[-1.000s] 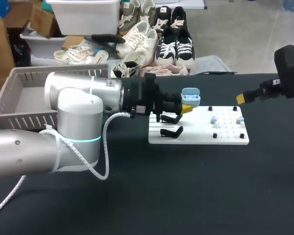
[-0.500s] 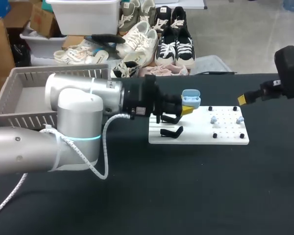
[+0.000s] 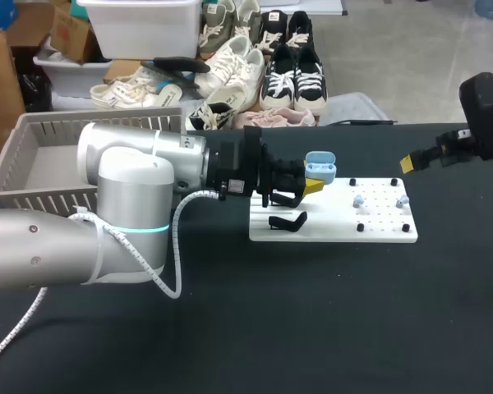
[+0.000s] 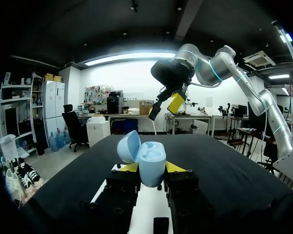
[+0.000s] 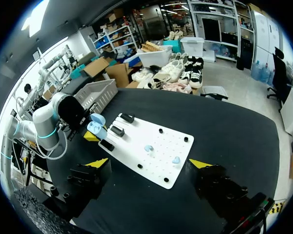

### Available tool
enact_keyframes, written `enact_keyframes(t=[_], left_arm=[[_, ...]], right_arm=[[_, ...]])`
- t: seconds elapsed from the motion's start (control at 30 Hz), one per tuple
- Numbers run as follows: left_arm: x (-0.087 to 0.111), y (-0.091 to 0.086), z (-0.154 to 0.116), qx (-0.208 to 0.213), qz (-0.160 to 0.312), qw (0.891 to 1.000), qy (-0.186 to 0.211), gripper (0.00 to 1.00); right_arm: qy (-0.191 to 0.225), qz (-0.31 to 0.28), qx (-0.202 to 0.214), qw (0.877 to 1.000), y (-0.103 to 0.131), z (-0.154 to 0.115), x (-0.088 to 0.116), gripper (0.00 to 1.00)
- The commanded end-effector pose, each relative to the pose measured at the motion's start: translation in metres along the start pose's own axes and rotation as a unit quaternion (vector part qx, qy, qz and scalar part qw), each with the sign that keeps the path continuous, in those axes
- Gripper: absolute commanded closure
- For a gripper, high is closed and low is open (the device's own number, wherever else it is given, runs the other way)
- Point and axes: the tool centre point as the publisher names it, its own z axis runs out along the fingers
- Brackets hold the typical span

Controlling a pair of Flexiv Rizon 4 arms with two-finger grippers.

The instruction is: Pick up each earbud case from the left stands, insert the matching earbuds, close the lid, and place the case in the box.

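My left gripper is shut on a light-blue earbud case, held upright with its lid open just above the left end of the white board. In the left wrist view the case sits between the two yellow fingertips. Two pale earbuds rest on the board's pegged right half. My right gripper hangs open above the table beyond the board's right end, nothing in it. In the right wrist view that gripper looks down on the board, the earbuds and the case.
Three black stands sit on the board's left part, under and beside the left gripper. A grey slatted basket stands at the table's far left, behind my left arm. Black tabletop lies open in front of the board.
The left gripper with the case has eased very slightly down. The right gripper has edged a little to the right. Both grips are unchanged.
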Motion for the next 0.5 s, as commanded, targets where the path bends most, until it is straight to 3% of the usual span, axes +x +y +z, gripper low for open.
enact_keyframes(t=[0.03, 0.5], left_arm=[[0.0055, 0.0024, 0.0047, -0.001, 0.0, 1.0, -0.002, 1.0], [0.0141, 0.0024, 0.0079, -0.004, -0.008, 1.0, 0.0, 1.0]], right_arm=[[0.001, 0.003, 0.008, 1.0, -0.0016, -0.0002, 0.0023, 0.0], [0.008, 0.002, 0.008, 1.0, -0.0076, 0.0017, 0.0001, 0.0]])
